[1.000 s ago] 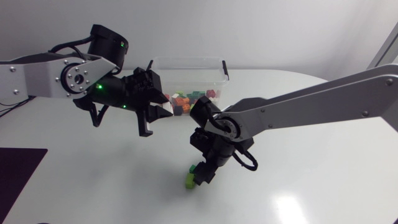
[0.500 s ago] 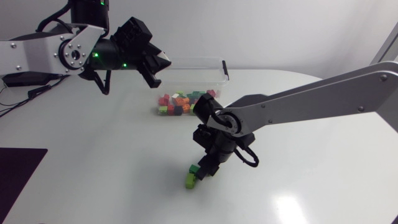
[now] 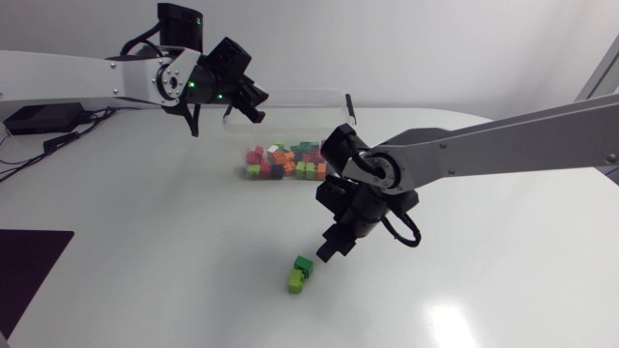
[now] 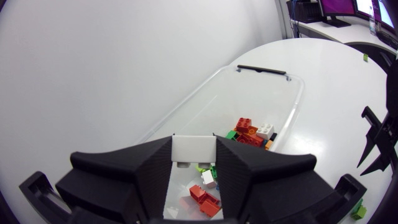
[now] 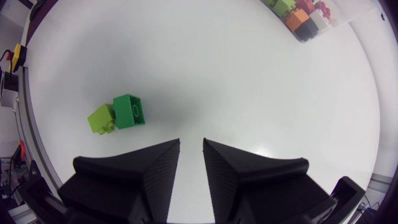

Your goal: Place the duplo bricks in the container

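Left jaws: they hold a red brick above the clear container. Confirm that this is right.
Not right. It is a white brick, not a red one, that the left jaws hold above the clear container. The left wrist view shows it between them.

The left end effector (image 4: 193, 142) hides the white brick's (image 4: 193, 149) lower part and, overhead, a container (image 3: 311, 94) corner. Binned bricks (image 5: 298, 15) are cropped in the right wrist view.
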`<act>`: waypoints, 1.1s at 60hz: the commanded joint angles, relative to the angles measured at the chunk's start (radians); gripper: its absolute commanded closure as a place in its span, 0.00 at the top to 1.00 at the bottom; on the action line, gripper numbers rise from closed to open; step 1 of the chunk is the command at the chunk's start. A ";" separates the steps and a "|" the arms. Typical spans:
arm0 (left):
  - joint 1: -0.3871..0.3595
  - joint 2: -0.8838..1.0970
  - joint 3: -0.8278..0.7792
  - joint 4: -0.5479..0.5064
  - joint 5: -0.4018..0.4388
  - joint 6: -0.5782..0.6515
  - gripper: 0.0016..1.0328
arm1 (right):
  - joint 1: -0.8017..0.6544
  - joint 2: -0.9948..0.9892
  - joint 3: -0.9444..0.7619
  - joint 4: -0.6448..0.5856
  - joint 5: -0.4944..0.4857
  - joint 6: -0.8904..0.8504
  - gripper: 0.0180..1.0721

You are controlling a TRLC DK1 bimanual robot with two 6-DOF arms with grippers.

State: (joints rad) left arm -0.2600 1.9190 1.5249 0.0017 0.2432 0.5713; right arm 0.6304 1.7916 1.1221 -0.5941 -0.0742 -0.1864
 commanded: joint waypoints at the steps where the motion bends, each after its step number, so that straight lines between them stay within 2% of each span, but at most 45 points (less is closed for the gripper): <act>1: -0.012 0.080 0.069 0.012 -0.019 -0.021 0.26 | -0.015 -0.066 -0.036 0.014 -0.003 -0.004 0.38; 4: -0.015 0.114 0.106 0.012 -0.027 -0.022 0.26 | -0.026 -0.098 -0.050 0.016 -0.003 0.001 0.50; 6: -0.016 0.133 0.127 0.012 -0.030 -0.022 0.26 | -0.031 -0.112 -0.058 0.014 -0.003 0.001 0.54; 17: -0.024 0.255 0.288 0.004 -0.107 -0.050 0.31 | -0.067 -0.175 -0.094 0.017 -0.003 -0.005 0.55; 19: -0.027 0.270 0.308 0.004 -0.116 -0.051 0.38 | -0.072 -0.189 -0.099 0.017 -0.003 -0.008 0.55; 22: -0.028 0.279 0.327 0.001 -0.127 -0.053 0.51 | -0.078 -0.207 -0.102 0.017 -0.003 -0.013 0.62; 25: -0.036 0.290 0.350 -0.032 -0.136 -0.053 0.84 | -0.083 -0.227 -0.107 0.016 -0.003 -0.022 0.73; 27: -0.039 0.287 0.345 -0.037 -0.137 -0.053 0.95 | -0.083 -0.236 -0.110 0.013 -0.004 -0.031 0.80; 30: -0.041 0.270 0.330 -0.039 -0.137 -0.051 0.96 | -0.083 -0.251 -0.116 0.011 -0.009 -0.038 0.85; 43: -0.022 0.080 0.182 -0.077 -0.136 -0.042 0.96 | -0.037 -0.261 -0.137 0.010 -0.018 -0.059 0.86; 59: -0.025 -0.236 -0.108 -0.215 -0.101 0.090 0.96 | 0.054 -0.147 -0.130 0.047 -0.022 -0.081 0.85; 66: -0.024 -0.344 -0.209 -0.327 -0.101 0.164 0.96 | 0.075 -0.084 -0.108 0.059 -0.029 -0.097 0.85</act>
State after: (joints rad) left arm -0.2863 1.6333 1.4040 -0.2653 0.1337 0.6636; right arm 0.6903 1.6558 1.0050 -0.5449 -0.0994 -0.2596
